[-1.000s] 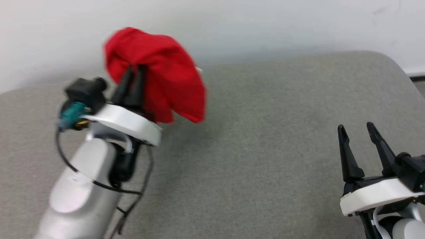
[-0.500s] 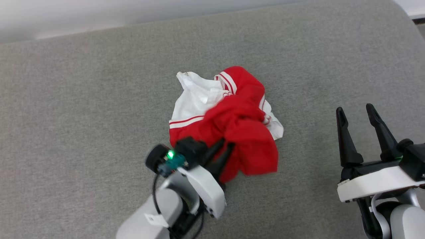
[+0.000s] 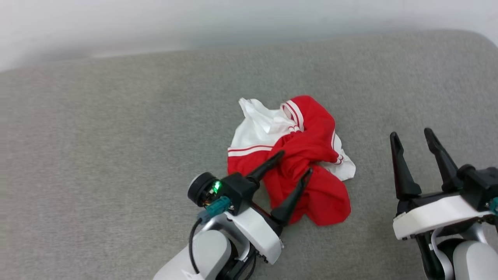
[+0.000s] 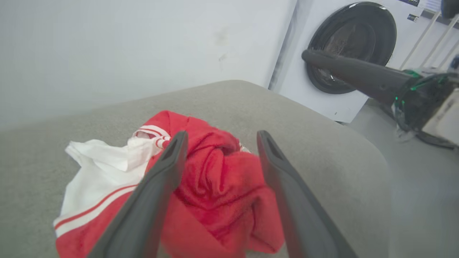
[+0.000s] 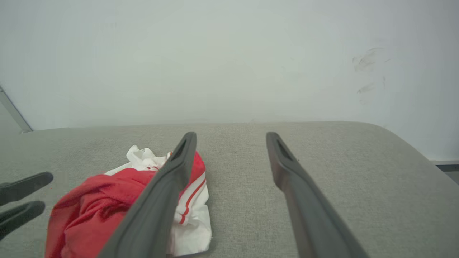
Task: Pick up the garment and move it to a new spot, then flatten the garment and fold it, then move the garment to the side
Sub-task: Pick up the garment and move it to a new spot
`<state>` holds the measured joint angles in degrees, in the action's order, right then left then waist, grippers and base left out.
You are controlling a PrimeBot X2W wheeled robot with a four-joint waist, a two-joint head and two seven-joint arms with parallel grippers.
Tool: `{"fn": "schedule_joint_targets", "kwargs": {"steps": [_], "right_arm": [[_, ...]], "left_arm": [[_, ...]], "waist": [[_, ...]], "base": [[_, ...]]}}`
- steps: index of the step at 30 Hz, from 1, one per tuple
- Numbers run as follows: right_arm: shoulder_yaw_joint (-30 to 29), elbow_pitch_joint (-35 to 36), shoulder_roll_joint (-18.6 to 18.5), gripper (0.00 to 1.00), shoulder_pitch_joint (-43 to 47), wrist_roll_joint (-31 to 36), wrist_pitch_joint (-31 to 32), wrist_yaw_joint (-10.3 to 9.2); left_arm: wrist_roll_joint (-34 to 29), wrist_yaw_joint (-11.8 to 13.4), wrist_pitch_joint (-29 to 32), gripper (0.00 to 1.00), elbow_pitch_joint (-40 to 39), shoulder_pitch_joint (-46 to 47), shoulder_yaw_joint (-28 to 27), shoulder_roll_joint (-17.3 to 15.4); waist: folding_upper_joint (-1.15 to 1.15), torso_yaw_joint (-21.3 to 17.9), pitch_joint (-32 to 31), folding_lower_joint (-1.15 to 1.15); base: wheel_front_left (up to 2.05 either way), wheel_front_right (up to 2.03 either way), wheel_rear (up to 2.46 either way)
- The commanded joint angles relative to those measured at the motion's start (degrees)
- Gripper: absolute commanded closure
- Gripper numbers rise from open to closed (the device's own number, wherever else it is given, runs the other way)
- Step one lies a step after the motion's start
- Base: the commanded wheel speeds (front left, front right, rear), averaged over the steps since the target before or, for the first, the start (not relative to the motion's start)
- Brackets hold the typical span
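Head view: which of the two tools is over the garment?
The left tool, its open fingers spread over the crumpled red-and-white garment. The right tool, also open, stands off to the side over bare grey padding.

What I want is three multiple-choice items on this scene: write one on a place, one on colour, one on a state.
1. Where does the shirt lie?
A. On the grey cushion
B. On the floor
C. On a chair

2. Which colours does the shirt show?
A. Blue and yellow
B. Red and white
C. All black

3. How does the left pincer stand?
A. Shut on the shirt
B. Shut on nothing
C. Open

Key:
1 A: it rests crumpled on the cushion in the head view.
2 B: the cloth is red, with white parts that carry red stripes.
3 C: its two fingers stand spread apart over the red cloth.
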<state>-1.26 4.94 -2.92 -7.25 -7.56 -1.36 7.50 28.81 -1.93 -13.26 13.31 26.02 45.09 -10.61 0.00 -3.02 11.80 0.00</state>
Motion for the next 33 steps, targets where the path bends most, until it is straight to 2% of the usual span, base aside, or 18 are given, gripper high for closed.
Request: {"fn": "schedule_joint_targets", "kwargs": {"steps": [1, 7, 8, 13, 18, 24, 33], "right_arm": [[-0.13, -0.29, 0.06, 0.0, 1.17, 0.06, 0.32, -0.02], [-0.29, -0.01, 0.06, 0.0, 3.86, 0.22, 1.6, -0.02], [-0.29, -0.01, 0.06, 0.0, 3.86, 0.22, 1.6, -0.02], [-0.62, 0.37, 0.06, 0.0, 6.01, 0.41, 2.45, -0.02], [-1.59, 0.23, 0.06, 0.0, 8.32, -0.27, 2.77, -0.02], [-2.41, 0.5, 0.05, 0.0, 11.35, -1.46, 3.18, -0.02], [-2.06, 1.06, 0.06, 0.0, 12.3, -1.71, 3.23, -0.02]], "left_arm": [[-0.36, 1.27, -0.8, 0.0, -1.16, -1.24, -1.24, -0.03], [-0.1, 6.81, -1.7, 0.0, -3.26, -4.64, -7.56, -2.08], [-0.1, 6.81, -1.7, 0.0, -3.26, -4.64, -7.56, -2.08], [-0.49, 11.39, -1.97, 0.0, -3.47, -8.49, -13.93, -5.39], [-0.83, 14.01, -1.96, 0.0, -4.23, -13.4, -19.89, -8.26], [-0.17, 14.82, -1.97, 0.0, -4.82, -19.09, -24.1, -10.47], [-0.26, 14.31, -1.89, 0.0, -5.76, -22.36, -23.66, -11.53]], "waist": [[0.0, 2.4, -3.45, 0.0], [0.0, 4.47, -7.36, 0.0], [0.0, 4.47, -7.36, 0.0], [0.0, 5.42, -9.44, 0.0], [0.0, 5.75, -11.1, 0.0], [0.0, 4.84, -12.74, 0.0], [0.0, 3.86, -13.83, 0.0]], "base": [[0.0, 0.0, 0.0], [0.0, 0.0, 0.0], [0.0, 0.0, 0.0], [0.0, 0.0, 0.0], [0.0, 0.0, 0.0], [0.0, 0.0, 0.0], [0.0, 0.0, 0.0]]}}
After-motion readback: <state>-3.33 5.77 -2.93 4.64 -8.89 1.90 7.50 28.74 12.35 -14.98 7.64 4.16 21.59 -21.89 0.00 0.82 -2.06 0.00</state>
